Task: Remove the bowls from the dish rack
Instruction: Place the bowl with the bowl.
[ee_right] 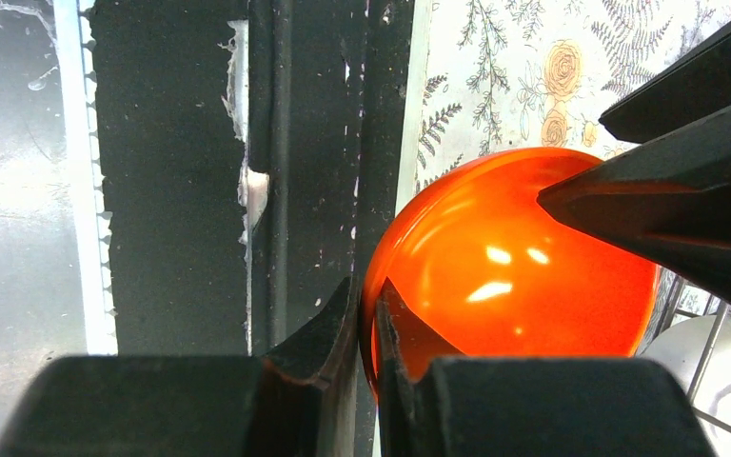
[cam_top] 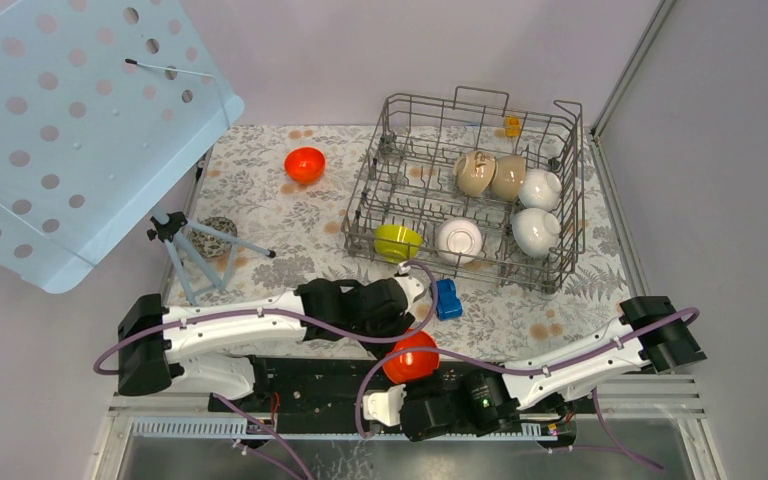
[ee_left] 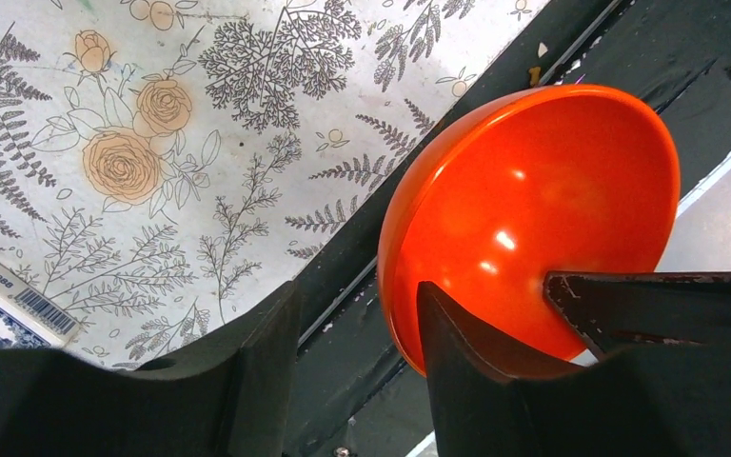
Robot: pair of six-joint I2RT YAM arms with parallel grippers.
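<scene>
An orange-red bowl point(cam_top: 412, 357) point(ee_left: 533, 209) point(ee_right: 514, 267) hangs tilted over the near table edge. My right gripper point(cam_top: 398, 380) point(ee_right: 369, 286) is shut on its rim. My left gripper point(cam_top: 407, 330) point(ee_left: 357, 290) is open and straddles the opposite rim, one finger inside the bowl and the other clear of the outside. The dish rack point(cam_top: 384, 150) at the back right holds a yellow-green bowl point(cam_top: 397, 241), three white bowls point(cam_top: 458, 240) and two beige bowls point(cam_top: 474, 172). Another orange-red bowl point(cam_top: 304, 164) stands on the cloth left of the rack.
A blue toy car point(cam_top: 447, 298) lies just beyond the left gripper. A speckled ball point(cam_top: 216, 238) rests by a small tripod point(cam_top: 185, 250) at the left. A pale blue perforated board point(cam_top: 70, 120) leans over the back left corner.
</scene>
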